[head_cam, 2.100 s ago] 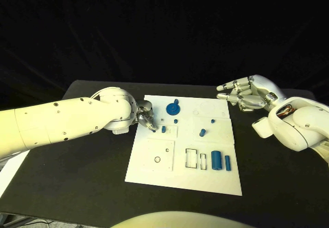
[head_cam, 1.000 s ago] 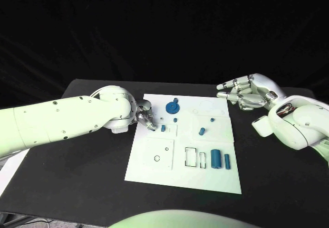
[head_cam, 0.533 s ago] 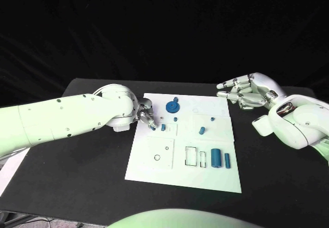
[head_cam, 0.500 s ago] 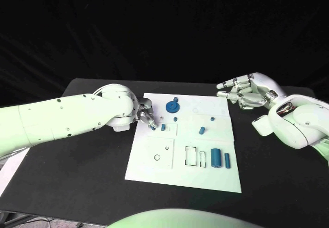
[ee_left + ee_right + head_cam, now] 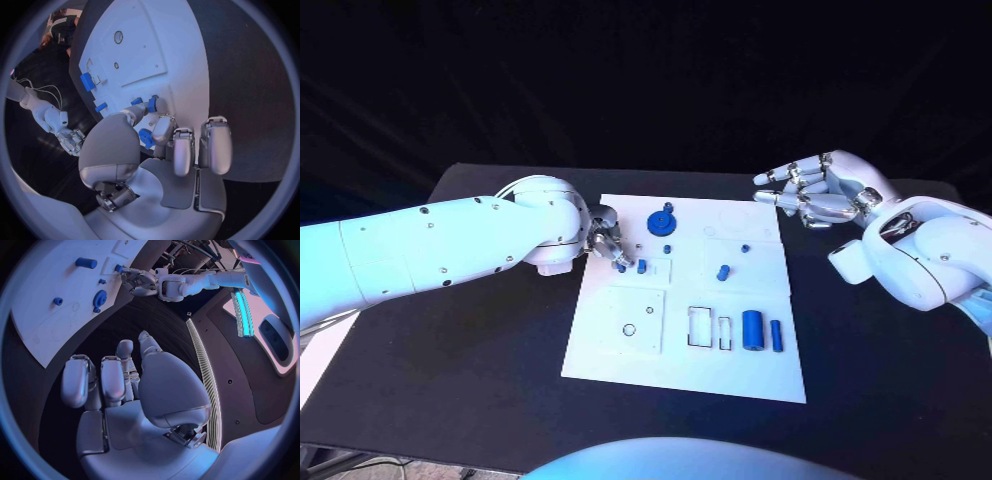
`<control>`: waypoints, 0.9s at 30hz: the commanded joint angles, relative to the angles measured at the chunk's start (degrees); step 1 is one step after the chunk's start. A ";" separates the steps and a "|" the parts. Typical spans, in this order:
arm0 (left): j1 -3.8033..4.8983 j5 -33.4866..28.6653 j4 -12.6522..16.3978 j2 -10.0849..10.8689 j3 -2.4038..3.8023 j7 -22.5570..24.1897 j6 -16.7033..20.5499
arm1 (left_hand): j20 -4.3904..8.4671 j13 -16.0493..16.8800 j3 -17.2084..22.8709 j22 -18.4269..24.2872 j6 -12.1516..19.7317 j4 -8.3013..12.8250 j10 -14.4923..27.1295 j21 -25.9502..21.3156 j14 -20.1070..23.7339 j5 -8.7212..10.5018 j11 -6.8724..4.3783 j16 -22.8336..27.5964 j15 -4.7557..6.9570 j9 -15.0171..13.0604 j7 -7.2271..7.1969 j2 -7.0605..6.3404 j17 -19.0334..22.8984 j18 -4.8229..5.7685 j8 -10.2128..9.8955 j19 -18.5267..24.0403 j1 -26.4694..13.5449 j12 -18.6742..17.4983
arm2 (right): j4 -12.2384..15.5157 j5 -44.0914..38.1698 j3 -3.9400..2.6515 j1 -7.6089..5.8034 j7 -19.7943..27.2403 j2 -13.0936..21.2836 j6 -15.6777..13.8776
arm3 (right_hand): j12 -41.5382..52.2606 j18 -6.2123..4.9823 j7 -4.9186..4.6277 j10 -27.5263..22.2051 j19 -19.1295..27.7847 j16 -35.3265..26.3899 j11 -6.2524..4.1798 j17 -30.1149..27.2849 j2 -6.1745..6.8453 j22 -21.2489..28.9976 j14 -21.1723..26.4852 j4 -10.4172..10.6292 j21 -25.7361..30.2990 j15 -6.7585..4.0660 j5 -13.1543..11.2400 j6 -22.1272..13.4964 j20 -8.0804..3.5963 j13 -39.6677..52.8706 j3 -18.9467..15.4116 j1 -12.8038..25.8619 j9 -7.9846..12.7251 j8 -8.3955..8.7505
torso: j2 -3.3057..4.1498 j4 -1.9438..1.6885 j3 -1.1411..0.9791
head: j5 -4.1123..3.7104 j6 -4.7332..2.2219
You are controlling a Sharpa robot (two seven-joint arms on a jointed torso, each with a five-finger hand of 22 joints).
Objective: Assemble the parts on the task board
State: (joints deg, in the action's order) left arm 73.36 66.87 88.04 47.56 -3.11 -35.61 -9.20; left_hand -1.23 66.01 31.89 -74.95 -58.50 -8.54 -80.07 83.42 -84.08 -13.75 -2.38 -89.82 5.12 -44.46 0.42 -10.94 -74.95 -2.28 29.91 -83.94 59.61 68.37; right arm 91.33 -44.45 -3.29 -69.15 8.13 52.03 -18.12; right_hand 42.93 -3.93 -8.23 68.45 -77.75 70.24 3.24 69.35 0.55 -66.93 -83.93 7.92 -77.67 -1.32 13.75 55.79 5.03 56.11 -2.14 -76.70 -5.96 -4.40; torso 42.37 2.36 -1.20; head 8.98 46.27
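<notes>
The white task board [image 5: 639, 350] lies mid-table. My left hand [image 5: 606, 240] hovers at its left edge, fingertips down, pinching a small blue part [image 5: 145, 137] between thumb and finger. Just beside those fingertips a blue peg [image 5: 642, 266] stands on the board. A blue gear [image 5: 662, 222] sits near the far edge, with small pegs [image 5: 723, 271] further right. A blue cylinder [image 5: 753, 330] and a thin blue bar [image 5: 776, 335] lie at the near right. My right hand [image 5: 812, 195] hangs off the board's far right corner, fingers apart and empty.
Outlined recesses [image 5: 702, 330] and a square plate with a hole [image 5: 635, 322] mark the board's near half. Black table [image 5: 459, 370] surrounds the board on all sides. In the right wrist view the board [image 5: 62, 280] and the left hand [image 5: 147, 282] lie ahead.
</notes>
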 commanded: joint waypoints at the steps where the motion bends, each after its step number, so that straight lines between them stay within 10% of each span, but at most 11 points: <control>1: -0.23 -0.53 0.04 -0.16 -0.17 -0.28 -2.07 | 0.35 0.17 -0.56 -8.43 -0.13 -0.16 -0.12 0.38 -5.92 -0.05 -0.38 -0.18 0.31 -0.05 0.42 0.09 -15.05 0.43 -0.11 -2.65 -0.42 0.31 | 0.06 -0.44 -0.02 0.02 -0.01 0.00 0.73 | 0.14 -0.91 0.03 0.40 0.19 -0.05 -0.12 0.00 -0.16 -0.03 -1.71 -0.06 0.25 0.05 0.35 0.04 -0.13 0.02 -0.34 -0.12 -0.05 -0.23 | -0.03 -0.04 0.03 | -0.04 0.07; 27: -0.23 -0.53 -0.39 0.06 -0.16 -1.87 -2.27 | 0.43 1.12 -2.81 -9.34 -1.02 -1.41 -0.72 1.17 -5.92 -0.17 -0.64 -0.18 0.46 0.05 0.06 0.64 -15.05 0.67 0.50 -3.13 -0.36 1.30 | 0.08 -0.47 -0.02 0.03 0.08 -0.13 0.59 | 0.14 -0.91 0.03 0.40 0.19 -0.05 -0.12 0.00 -0.16 -0.03 -1.71 -0.06 0.25 0.05 0.35 0.04 -0.13 0.02 -0.34 -0.12 -0.05 -0.23 | -0.02 -0.06 0.06 | 0.06 0.22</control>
State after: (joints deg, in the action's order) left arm 73.36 66.58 87.81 47.58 -3.08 -36.39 -9.93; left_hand -1.24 67.10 29.46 -74.93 -59.17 -9.89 -80.47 84.26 -84.08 -13.75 -2.78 -89.82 5.12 -44.44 0.48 -10.72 -74.93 -2.28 30.29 -83.94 59.38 69.43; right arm 91.33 -44.48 -3.29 -69.15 8.13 51.92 -17.99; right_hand 42.92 -3.93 -8.23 68.44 -77.75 70.24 3.24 69.34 0.55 -66.93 -83.93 7.91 -77.67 -1.32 13.75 55.79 5.04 56.10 -2.13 -76.70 -5.94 -4.40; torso 42.35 2.31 -1.13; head 9.04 46.49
